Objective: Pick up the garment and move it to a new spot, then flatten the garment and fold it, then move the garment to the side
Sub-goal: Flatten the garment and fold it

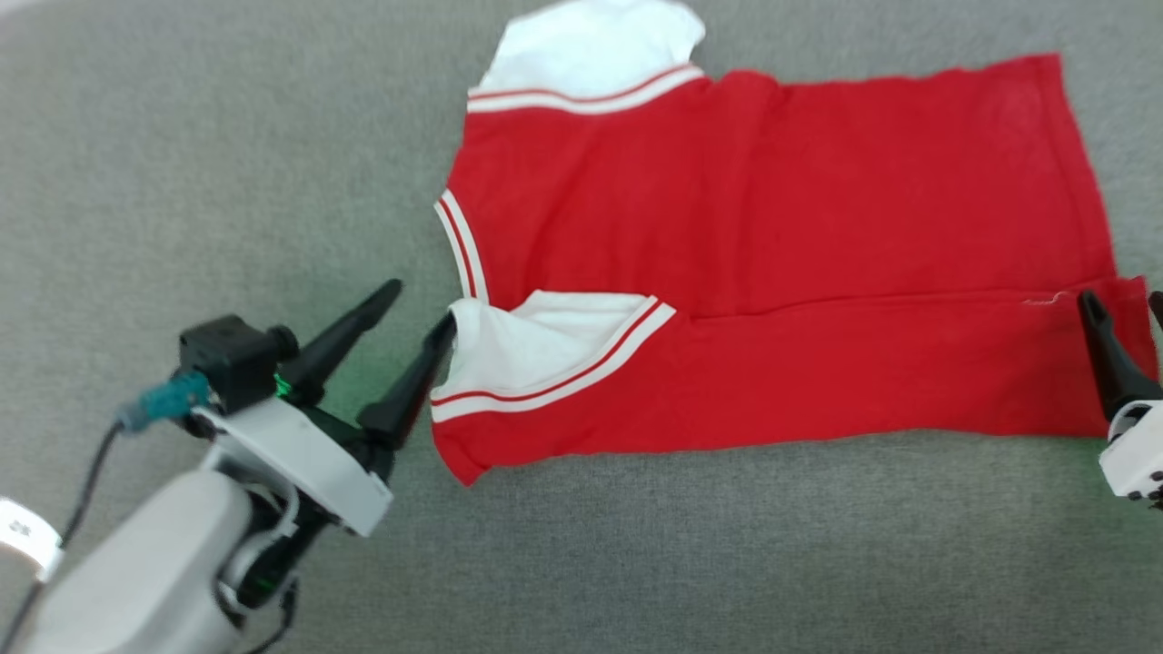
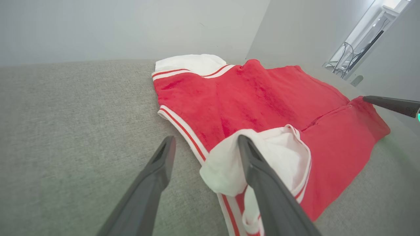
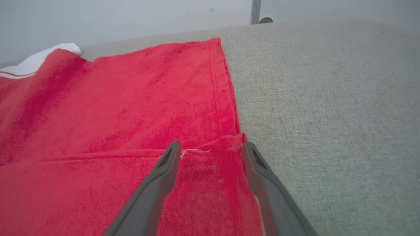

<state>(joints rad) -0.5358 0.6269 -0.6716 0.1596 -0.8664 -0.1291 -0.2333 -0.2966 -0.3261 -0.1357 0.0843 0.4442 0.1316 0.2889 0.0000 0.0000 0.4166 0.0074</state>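
While the red shirt (image 1: 772, 209) lies spread sideways on the grey fabric surface (image 1: 182, 136), its near long side is folded up over the body, so that one white sleeve (image 1: 536, 350) with striped trim rests on top of the red cloth. The other white sleeve (image 1: 591, 45) sticks out toward the surface's far edge, and in the right wrist view the shirt's (image 3: 115, 114) far hem corner lies near that same edge. At the collar end, the left hand (image 1: 419, 304) is open, one finger touching the folded sleeve and the other over bare grey fabric. At the hem end, the right hand (image 3: 211, 147) is open too, its two fingers spread to either side of the folded corner, with red cloth flat between them.
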